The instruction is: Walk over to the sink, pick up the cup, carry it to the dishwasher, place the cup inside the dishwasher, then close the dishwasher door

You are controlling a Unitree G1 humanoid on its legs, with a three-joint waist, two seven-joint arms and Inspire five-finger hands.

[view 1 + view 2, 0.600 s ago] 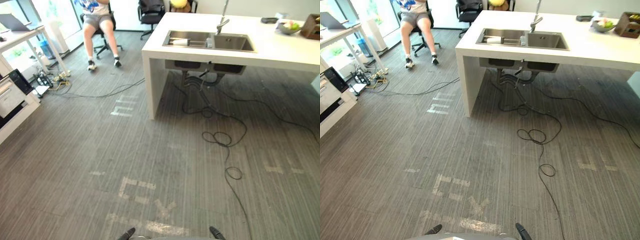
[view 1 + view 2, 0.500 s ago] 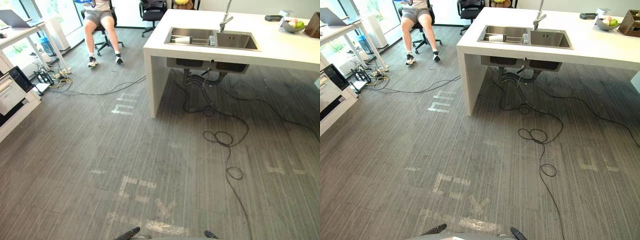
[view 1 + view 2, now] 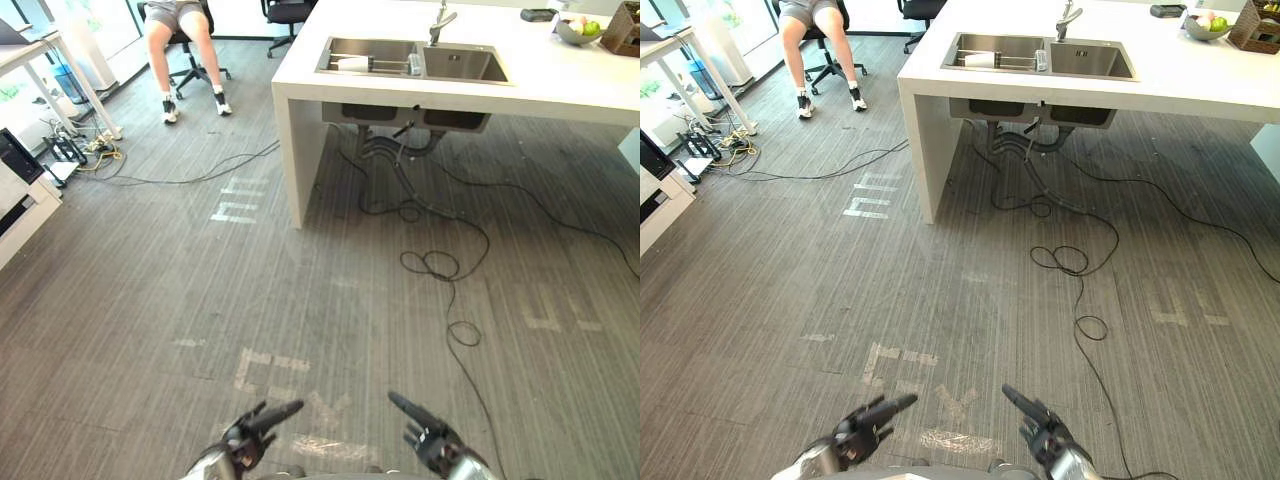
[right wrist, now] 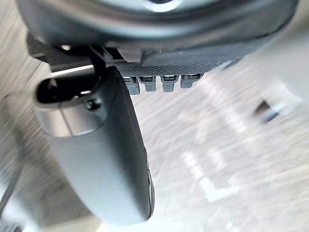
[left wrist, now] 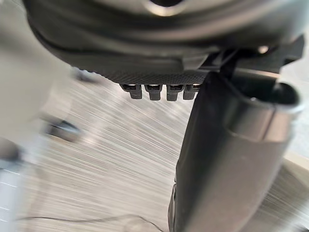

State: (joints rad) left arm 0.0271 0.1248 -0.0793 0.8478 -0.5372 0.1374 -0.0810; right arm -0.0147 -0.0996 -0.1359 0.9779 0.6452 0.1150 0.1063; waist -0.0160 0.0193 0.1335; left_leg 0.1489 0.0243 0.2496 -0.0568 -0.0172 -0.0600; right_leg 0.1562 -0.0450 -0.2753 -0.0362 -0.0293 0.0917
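A pale cup (image 3: 352, 63) lies on its side in the left basin of the steel double sink (image 3: 470, 65), set in a white counter (image 3: 560, 85) far ahead. Both of my hands hover low over the grey floor, well short of the counter. My left hand (image 3: 252, 436) has straight fingers and holds nothing; its thumb (image 5: 227, 159) and fingertips (image 5: 157, 90) show over bare floor. My right hand (image 3: 428, 442) is likewise open and empty, with its thumb (image 4: 96, 159) over the floor.
A white and black appliance (image 3: 18, 190) stands low at the left edge. A person (image 3: 180, 40) sits on an office chair at the back left. Black cables (image 3: 440, 265) trail across the floor from under the sink. A fruit bowl (image 3: 578, 30) sits on the counter's right end.
The camera has moved towards the counter and tipped down. Both hands, of which just the fingertips showed at the bottom edge, have risen into view.
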